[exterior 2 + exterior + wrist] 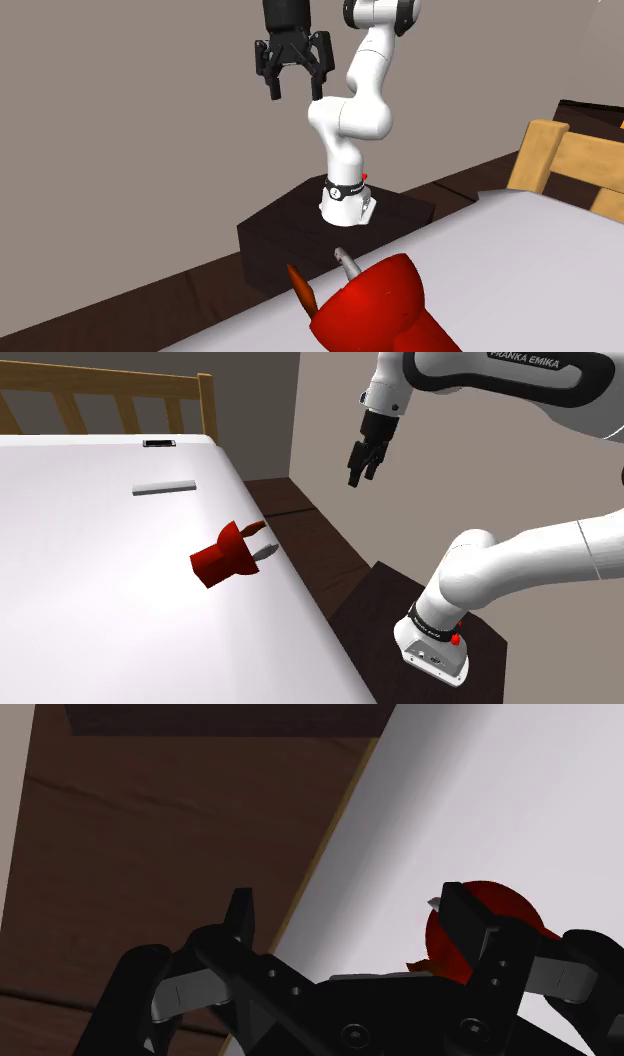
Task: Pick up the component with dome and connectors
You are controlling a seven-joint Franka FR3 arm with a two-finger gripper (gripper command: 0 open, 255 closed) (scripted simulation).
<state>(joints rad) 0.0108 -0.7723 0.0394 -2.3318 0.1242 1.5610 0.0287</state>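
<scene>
The component (225, 557) is red, with a domed body and two thin prongs, one reddish and one grey, at one end. It lies on the white surface (90, 622) close to that surface's edge nearest the arm. In the second exterior view the component (385, 305) is in the foreground, prongs pointing toward the arm. My gripper (362, 478) hangs high in the air beyond that edge, over the dark floor, open and holding nothing. Its fingers stand wide apart in the second exterior view (294, 92). In the wrist view the red dome (512, 907) peeks out behind one finger of the gripper (350, 904).
A flat grey bar (164, 486) lies farther back on the white surface, and a small dark item (158, 443) sits at its far edge. A wooden slatted frame (100, 402) rises behind. The dark stand (290, 235) sits on a brown wooden floor (320, 542).
</scene>
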